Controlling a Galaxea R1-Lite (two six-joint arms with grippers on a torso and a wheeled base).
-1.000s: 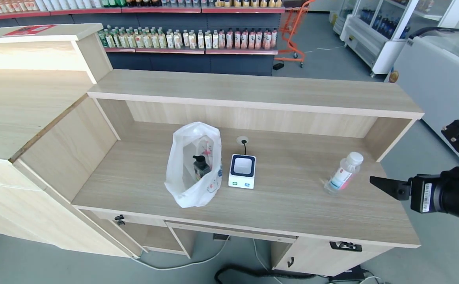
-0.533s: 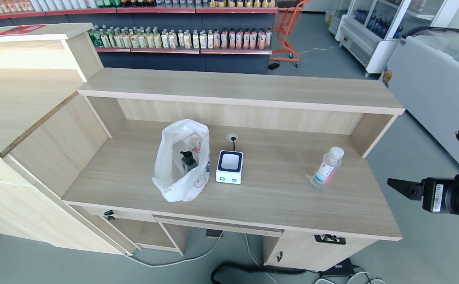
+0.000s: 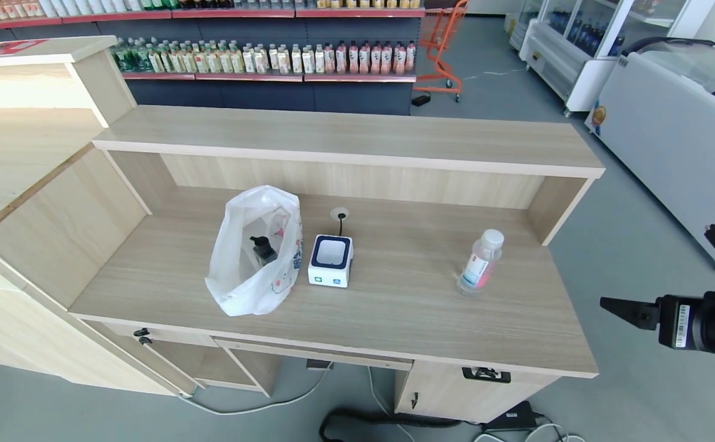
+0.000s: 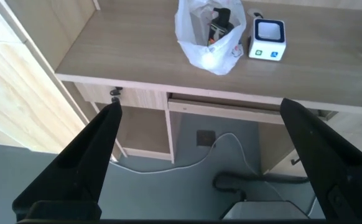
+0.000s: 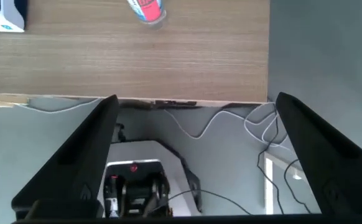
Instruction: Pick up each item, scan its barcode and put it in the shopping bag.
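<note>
A clear water bottle (image 3: 479, 263) with a white cap and a red-and-blue label stands upright on the right part of the wooden desk (image 3: 394, 313); its base shows as the bottle (image 5: 147, 9). A white shopping bag (image 3: 253, 258) stands left of centre with a dark pump bottle (image 3: 263, 248) inside. Beside the bag sits the white barcode scanner (image 3: 330, 269). My right gripper (image 3: 609, 303) hangs beyond the desk's right end, open and empty (image 5: 196, 98). My left gripper (image 4: 199, 106) is open and empty, in front of the desk and facing the bag (image 4: 209, 31) and scanner (image 4: 268, 40).
A raised counter ledge (image 3: 345, 138) runs behind the desk, with a taller wooden counter (image 3: 19, 159) on the left. Drawers and cables (image 3: 370, 420) lie under the desk. Freezers (image 3: 671, 123) stand to the right, shelves of drinks (image 3: 259, 58) behind.
The whole head view has shifted, so the desk's things sit further left in the picture. My right gripper now lies off the desk's right end, farther from the water bottle.
</note>
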